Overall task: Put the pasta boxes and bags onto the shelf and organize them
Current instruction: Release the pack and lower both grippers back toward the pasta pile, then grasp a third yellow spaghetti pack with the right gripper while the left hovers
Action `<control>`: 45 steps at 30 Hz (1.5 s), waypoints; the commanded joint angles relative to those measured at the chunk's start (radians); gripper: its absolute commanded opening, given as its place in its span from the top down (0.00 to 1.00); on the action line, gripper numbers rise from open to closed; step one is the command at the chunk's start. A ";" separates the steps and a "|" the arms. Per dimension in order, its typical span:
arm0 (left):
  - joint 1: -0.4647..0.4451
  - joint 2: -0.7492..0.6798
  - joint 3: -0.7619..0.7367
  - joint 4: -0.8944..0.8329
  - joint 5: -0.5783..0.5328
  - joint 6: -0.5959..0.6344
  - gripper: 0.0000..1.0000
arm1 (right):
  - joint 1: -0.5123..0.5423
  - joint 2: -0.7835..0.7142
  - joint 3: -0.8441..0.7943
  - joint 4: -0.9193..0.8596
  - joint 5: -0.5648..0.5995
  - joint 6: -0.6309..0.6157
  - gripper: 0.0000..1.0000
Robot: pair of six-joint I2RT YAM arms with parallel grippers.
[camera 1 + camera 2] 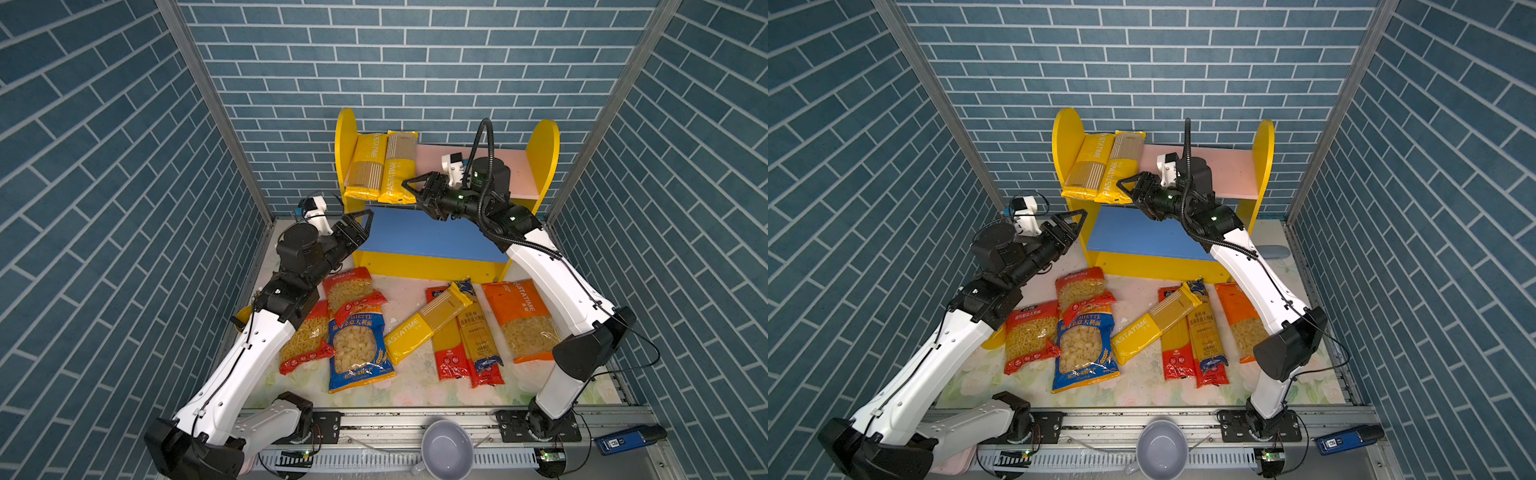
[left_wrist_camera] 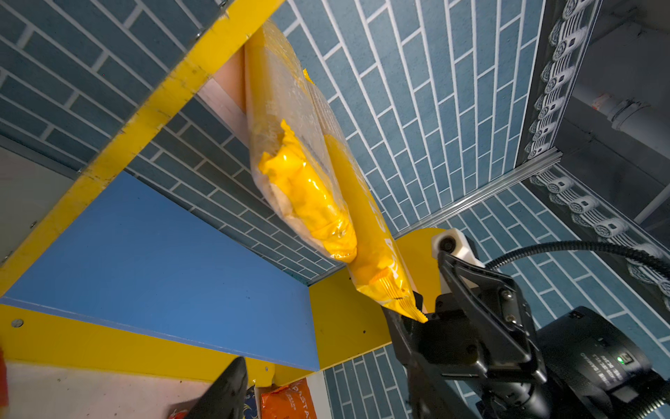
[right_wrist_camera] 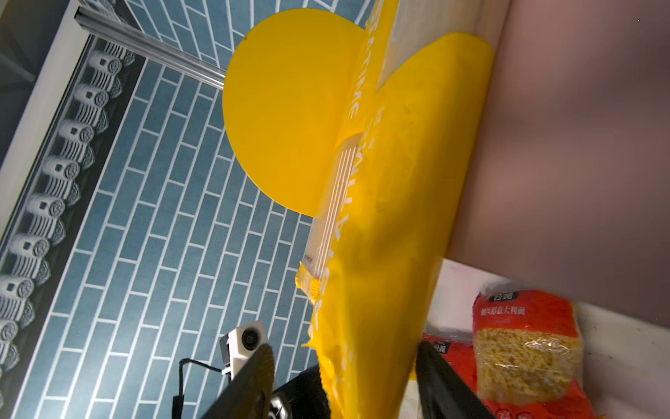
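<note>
1. In both top views the shelf (image 1: 544,153) stands at upper centre against the brick wall. Two yellow PASTATIME packs (image 1: 365,166) (image 1: 1117,166) lie side by side and touching at the left end of its pink upper board (image 1: 519,174). Their near ends overhang the front edge.
2. The right hand (image 1: 409,192) sits at the near end of the right-hand pack. Its fingers are spread apart and do not clamp the pack.
3. Only the right wrist view shows that pack's crimped end lying between two black fingers (image 3: 253,377), which stand wide on either side. Lower right in that frame, a red short-pasta bag (image 3: 525,348) lies on the counter (image 1: 407,299).
4. The left wrist view looks up from below. It shows both packs jutting past the pink board above the blue lower board (image 2: 152,254), with the right hand at one tip. Two fingers of the left hand show (image 2: 228,391).
5. The top views show the left hand (image 1: 368,226) open and empty, just beside the shelf's left front corner.
6. Lower centre on the counter lie the other bags:
   - a third yellow pack (image 1: 419,328), lying diagonally across a red spaghetti pack (image 1: 449,353)
   - an orange bag (image 1: 519,320)
   - a blue bag (image 1: 357,349)
   - two more red bags (image 1: 349,291)
</note>
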 commanded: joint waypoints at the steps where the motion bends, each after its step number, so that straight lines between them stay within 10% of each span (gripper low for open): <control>1: -0.004 -0.033 -0.057 0.047 0.032 0.062 0.29 | -0.004 -0.115 -0.102 0.044 -0.029 -0.102 0.34; 12: -0.139 -0.142 -0.325 -0.001 -0.042 0.375 0.28 | 0.001 -0.429 -0.686 0.017 0.016 -0.158 0.36; 20: -0.304 0.041 -0.421 0.078 -0.094 0.448 0.27 | 0.030 -0.488 -1.117 0.068 0.235 0.062 0.42; 35: -0.372 0.424 -0.355 0.116 -0.087 0.452 0.27 | 0.111 -0.391 -1.328 0.225 0.411 0.177 0.38; 45: -0.355 0.589 -0.408 0.358 0.057 0.240 0.29 | 0.137 -0.221 -1.318 0.507 0.394 0.163 0.42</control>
